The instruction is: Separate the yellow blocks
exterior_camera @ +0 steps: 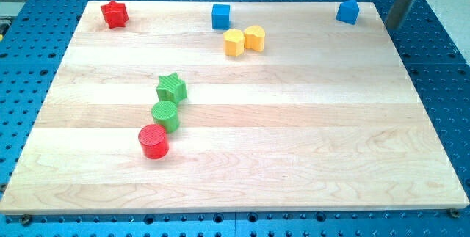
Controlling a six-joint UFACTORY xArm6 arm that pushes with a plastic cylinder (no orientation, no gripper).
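Observation:
Two yellow blocks sit touching near the view's top centre: a yellow hexagonal block (pixel 233 42) on the left and a yellow heart-shaped block (pixel 255 37) on the right. My tip (pixel 391 26) is the lower end of a grey rod at the view's top right, just past the board's right edge. It is far to the right of the yellow blocks and touches no block.
A blue cube (pixel 220 16) stands just up-left of the yellow pair. A blue block (pixel 348 11) is at top right near my tip. A red star (pixel 114 14) is at top left. A green star (pixel 171 88), green cylinder (pixel 165 115) and red cylinder (pixel 153 141) line up left of centre on the wooden board (pixel 294 141).

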